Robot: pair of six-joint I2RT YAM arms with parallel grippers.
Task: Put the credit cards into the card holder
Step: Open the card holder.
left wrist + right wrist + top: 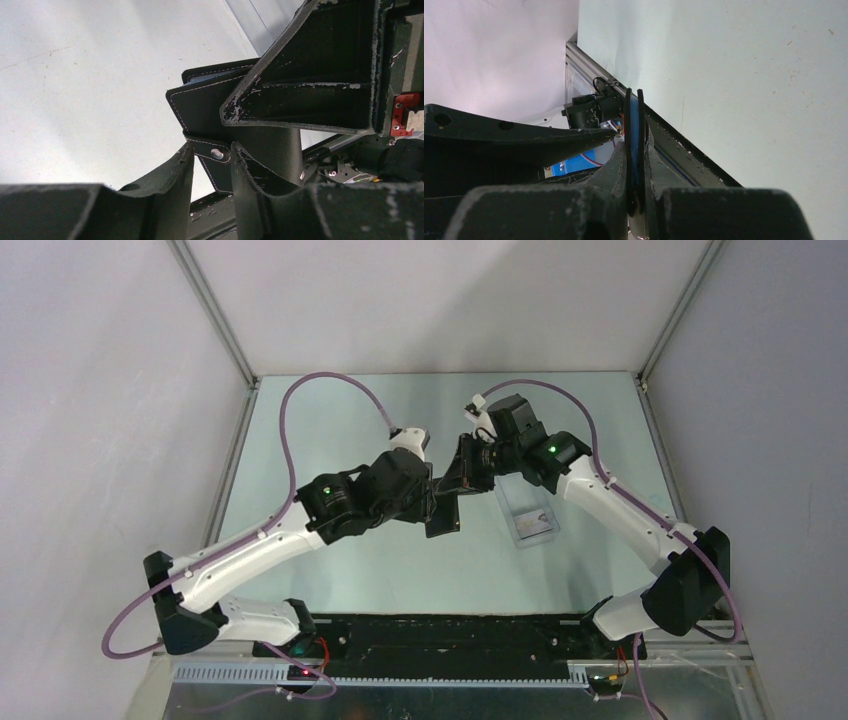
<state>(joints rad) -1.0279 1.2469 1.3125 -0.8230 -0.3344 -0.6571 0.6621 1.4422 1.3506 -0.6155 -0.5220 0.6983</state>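
Pale green table inside a white-walled enclosure with aluminium corner posts; a clear plastic box lies on it and serves as the reference point.

The card holder, a black stitched folding wallet, is held above the table just beside the box, on its left-arm side. The right gripper is clamped on one edge of the card holder, with black outer leaves and a blue inner layer squeezed between its fingers. The left gripper has its jaws standing either side of the snap tab. They do not yet pinch the tab.

Step in hand, as judged: opening the card holder, so that its pockets are reachable. It is best done by pinching the tab close to its metal stud and drawing it away from the wallet body. The right gripper meanwhile holds firm, so the leaves part rather than the whole wallet twisting out of the grip.

Hard to make out:
- The pockets show only as a thin blue sliver.
- Whether the snap is fastened is unclear.
- The arms cover much of the card holder in the top view.
- The credit cards appear only as a small pale patch inside the box, and their number cannot be counted.
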